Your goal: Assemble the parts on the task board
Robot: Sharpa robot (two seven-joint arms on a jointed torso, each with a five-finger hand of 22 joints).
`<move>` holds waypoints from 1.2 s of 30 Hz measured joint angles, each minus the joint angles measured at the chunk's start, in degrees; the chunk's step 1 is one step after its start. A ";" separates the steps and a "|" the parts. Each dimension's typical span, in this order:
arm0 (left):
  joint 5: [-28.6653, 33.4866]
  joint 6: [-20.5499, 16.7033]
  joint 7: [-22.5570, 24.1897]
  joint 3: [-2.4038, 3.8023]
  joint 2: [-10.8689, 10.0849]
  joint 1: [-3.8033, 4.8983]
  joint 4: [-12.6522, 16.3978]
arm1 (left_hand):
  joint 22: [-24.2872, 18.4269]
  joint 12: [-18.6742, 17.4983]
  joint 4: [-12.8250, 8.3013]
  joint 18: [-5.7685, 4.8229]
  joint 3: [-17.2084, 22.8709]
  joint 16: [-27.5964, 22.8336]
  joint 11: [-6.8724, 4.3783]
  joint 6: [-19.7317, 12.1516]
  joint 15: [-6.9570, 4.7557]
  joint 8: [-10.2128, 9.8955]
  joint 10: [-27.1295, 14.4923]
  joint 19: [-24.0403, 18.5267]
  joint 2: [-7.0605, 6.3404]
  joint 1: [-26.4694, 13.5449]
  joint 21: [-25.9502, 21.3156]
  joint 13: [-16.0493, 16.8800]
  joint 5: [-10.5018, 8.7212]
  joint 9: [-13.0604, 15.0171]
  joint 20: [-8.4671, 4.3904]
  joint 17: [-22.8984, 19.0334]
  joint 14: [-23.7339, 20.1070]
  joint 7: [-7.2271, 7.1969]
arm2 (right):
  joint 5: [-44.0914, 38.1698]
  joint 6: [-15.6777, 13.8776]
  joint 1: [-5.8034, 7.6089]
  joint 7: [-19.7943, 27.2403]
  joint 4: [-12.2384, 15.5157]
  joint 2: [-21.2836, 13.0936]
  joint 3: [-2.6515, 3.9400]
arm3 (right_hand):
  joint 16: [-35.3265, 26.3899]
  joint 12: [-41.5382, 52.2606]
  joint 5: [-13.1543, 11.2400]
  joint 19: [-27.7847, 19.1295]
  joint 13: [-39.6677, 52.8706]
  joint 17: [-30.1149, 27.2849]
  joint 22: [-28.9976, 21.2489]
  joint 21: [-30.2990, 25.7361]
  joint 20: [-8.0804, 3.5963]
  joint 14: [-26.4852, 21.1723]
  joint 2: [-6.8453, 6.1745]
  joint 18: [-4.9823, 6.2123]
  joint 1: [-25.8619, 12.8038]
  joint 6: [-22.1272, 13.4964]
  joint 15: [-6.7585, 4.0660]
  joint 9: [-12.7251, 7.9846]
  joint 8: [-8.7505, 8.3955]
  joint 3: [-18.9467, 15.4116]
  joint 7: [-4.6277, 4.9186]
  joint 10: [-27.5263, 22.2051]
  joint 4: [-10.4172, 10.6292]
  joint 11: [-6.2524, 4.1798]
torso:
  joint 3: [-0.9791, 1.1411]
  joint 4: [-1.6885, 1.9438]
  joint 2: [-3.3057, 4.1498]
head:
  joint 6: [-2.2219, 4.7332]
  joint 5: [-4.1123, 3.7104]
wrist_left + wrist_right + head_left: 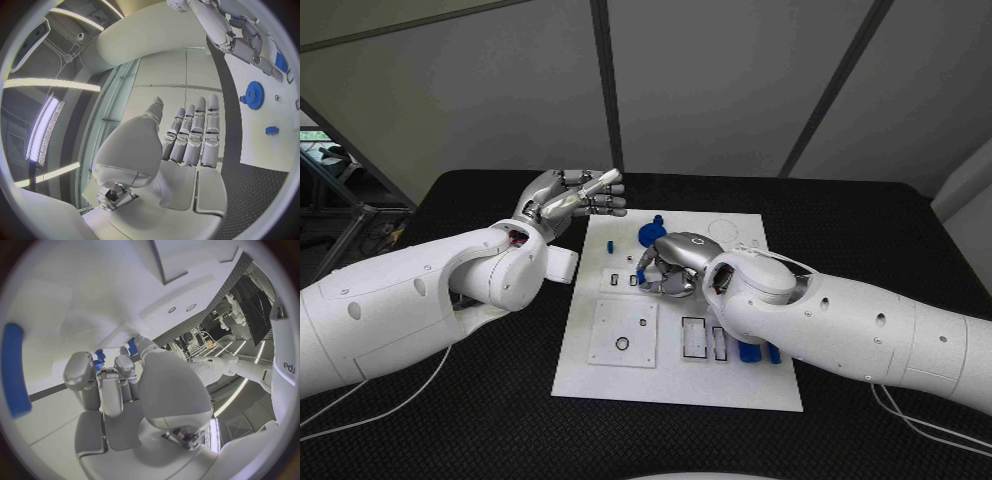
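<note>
The white task board (678, 375) lies in the middle of the black table. My right hand (675, 268) is low over the board's middle, fingers curled around a small blue part (99, 357) at its fingertips. A blue gear (651, 235) stands on the board just beyond that hand, and it shows too in the left wrist view as the gear (254, 95). My left hand (574, 200) is raised off the board's far left corner, fingers straight and side by side, holding nothing. Further blue parts (769, 352) lie beside my right forearm.
Cut-out recesses (623, 333) mark the board's near left part. A small blue piece (271, 130) sits near the gear. A long blue bar (14, 370) lies on the board. Black table (473, 430) surrounds the board.
</note>
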 measured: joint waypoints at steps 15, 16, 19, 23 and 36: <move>0.00 0.08 -0.11 0.00 0.00 0.00 -0.06 | 0.00 0.00 0.00 0.01 0.00 0.00 0.00 0.00 0.00 0.00 0.00 0.00 0.00 0.00 0.00 0.00 0.00 0.00 0.00 0.04 0.00 0.00 | -0.01 -0.73 -0.25 -0.07 0.67 -0.40 -0.24 | 0.00 -1.04 -0.60 -0.92 -2.37 -0.01 -1.11 -0.64 0.92 0.08 -2.56 0.00 -0.86 -4.29 0.89 -0.02 -1.27 -1.82 1.06 -2.01 2.66 1.01 | 0.01 0.01 0.00 | 0.03 -0.05; 0.00 0.08 -0.12 0.00 0.00 0.00 -0.07 | 0.00 0.00 0.00 0.00 0.00 0.00 0.00 0.00 0.00 0.00 0.00 0.00 0.00 0.00 0.00 0.00 0.00 0.00 0.00 0.04 0.00 0.00 | -0.01 -0.86 -0.28 -0.07 0.79 -0.50 -0.27 | 0.00 -1.04 -0.60 -0.92 -2.46 -0.01 -1.20 -0.64 0.92 0.09 -3.12 0.00 -0.94 -4.50 0.90 -0.12 -1.45 -1.94 1.24 -2.01 3.09 1.01 | 0.01 0.01 0.00 | 0.04 -0.04; 0.00 0.10 -0.14 0.00 -0.01 0.00 -0.11 | 0.01 0.00 0.00 0.00 0.00 0.00 0.00 0.00 0.00 0.00 0.00 0.00 0.00 0.00 0.00 0.00 0.00 0.00 0.00 0.04 0.00 0.00 | -0.01 -1.38 -0.40 -0.14 1.26 -0.95 -0.31 | 0.00 -1.05 -0.60 -1.13 -2.66 -0.01 -1.43 -0.90 1.12 0.09 -3.39 0.00 -0.64 -5.06 0.90 -0.16 -1.20 -2.34 1.29 -2.22 4.14 1.23 | 0.04 0.01 -0.01 | 0.04 0.02; 0.00 0.12 -0.17 0.00 -0.04 0.00 -0.20 | 0.01 0.00 0.00 0.00 0.00 0.00 0.00 0.01 0.00 0.00 0.00 0.00 0.00 0.00 0.00 0.00 0.00 0.00 0.00 0.04 0.00 -0.01 | -0.01 -2.47 -0.40 -0.29 2.23 -1.89 -0.31 | 0.00 -1.04 -0.30 -1.13 -2.75 -0.01 -1.51 -0.90 1.12 0.09 -3.94 0.00 -0.08 -5.47 0.90 0.00 -0.86 -2.58 1.28 -2.22 5.20 1.23 | 0.04 0.00 -0.03 | 0.12 0.10; 0.01 0.22 -0.32 0.00 -0.10 0.00 -0.56 | 0.01 0.00 0.00 0.00 0.00 -0.23 0.20 0.01 0.00 0.00 -0.20 0.00 0.00 0.00 0.00 0.00 0.00 0.00 0.00 0.03 0.00 -0.01 | -0.04 -6.59 -0.36 -0.50 7.09 -5.48 -0.07 | 0.00 -1.04 0.03 -1.12 -2.87 -0.02 -1.52 -0.90 1.12 0.09 -4.99 0.00 0.97 -5.90 0.89 -0.01 -0.24 -3.22 1.26 -2.63 7.23 1.22 | 0.03 -0.05 -0.09 | 0.88 -0.19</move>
